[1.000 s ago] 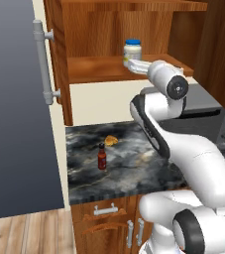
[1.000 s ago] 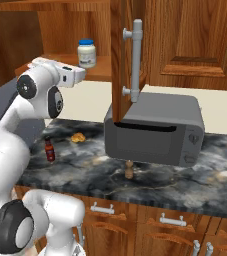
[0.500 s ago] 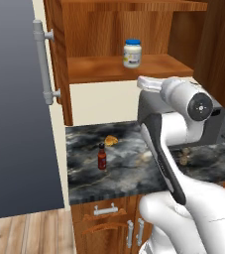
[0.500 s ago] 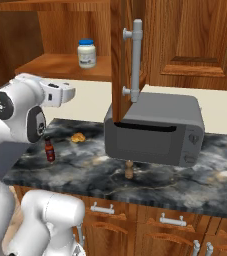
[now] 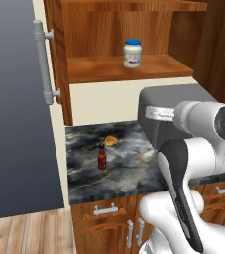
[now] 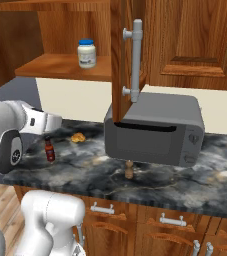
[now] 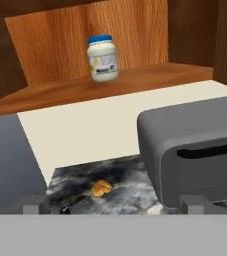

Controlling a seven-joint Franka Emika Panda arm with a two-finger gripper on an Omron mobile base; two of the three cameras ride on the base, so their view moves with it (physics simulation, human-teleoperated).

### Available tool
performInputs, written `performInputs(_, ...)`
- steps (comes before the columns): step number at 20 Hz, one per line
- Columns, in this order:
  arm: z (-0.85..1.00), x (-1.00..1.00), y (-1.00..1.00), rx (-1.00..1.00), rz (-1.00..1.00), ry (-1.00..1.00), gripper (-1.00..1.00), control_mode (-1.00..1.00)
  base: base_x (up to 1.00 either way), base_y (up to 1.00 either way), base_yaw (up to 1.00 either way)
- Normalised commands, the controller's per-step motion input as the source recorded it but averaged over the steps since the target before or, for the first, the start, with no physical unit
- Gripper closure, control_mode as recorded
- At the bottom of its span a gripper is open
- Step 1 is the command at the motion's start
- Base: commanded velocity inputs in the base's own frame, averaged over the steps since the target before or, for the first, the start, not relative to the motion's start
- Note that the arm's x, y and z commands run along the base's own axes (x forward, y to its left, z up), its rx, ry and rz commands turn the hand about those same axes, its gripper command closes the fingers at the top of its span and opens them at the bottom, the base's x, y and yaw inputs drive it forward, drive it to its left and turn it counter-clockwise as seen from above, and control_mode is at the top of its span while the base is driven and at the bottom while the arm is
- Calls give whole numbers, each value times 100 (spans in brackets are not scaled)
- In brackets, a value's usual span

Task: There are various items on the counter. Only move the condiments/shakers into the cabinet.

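A blue-lidded white jar (image 5: 132, 53) (image 6: 86, 53) (image 7: 103, 57) stands upright on the cabinet shelf (image 5: 99, 69) (image 6: 50, 66), with nothing touching it. On the counter (image 5: 129, 171) (image 6: 90, 167) the red sauce bottle (image 5: 102, 157) (image 6: 49, 149) stands upright. The orange-tan lump (image 5: 111, 140) (image 6: 77, 137) (image 7: 101, 188) lies just behind it. A small brown shaker (image 6: 129, 170) stands in front of the toaster oven. My gripper (image 6: 56, 120) (image 7: 112, 205) hangs open and empty above the counter, well below the shelf. It faces the jar from a distance.
The grey toaster oven (image 5: 166, 111) (image 6: 155, 130) (image 7: 200, 145) takes up the counter's right half. An open cabinet door (image 6: 127, 50) with a silver handle hangs over it. A tall grey panel (image 5: 15, 109) bounds the left. Drawers (image 6: 160, 220) sit below.
The open gripper has drawn back from the shelf and dropped to about toaster-oven height. The jar stays on the shelf where it was.
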Motion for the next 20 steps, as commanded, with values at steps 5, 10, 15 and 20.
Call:
performInputs(5, -29, -3, 10, -5, 0, 15, -100, -100, 0, 0, 0)
performInputs(10, -91, -20, 15, 0, 1, 20, -100, -100, 0, 0, 0)
performInputs(15, -96, -2, 25, 0, 5, 31, -100, -100, 0, 0, 0)
performInputs(20, -99, 0, 45, 0, 5, 30, -100, -100, 0, 0, 0)
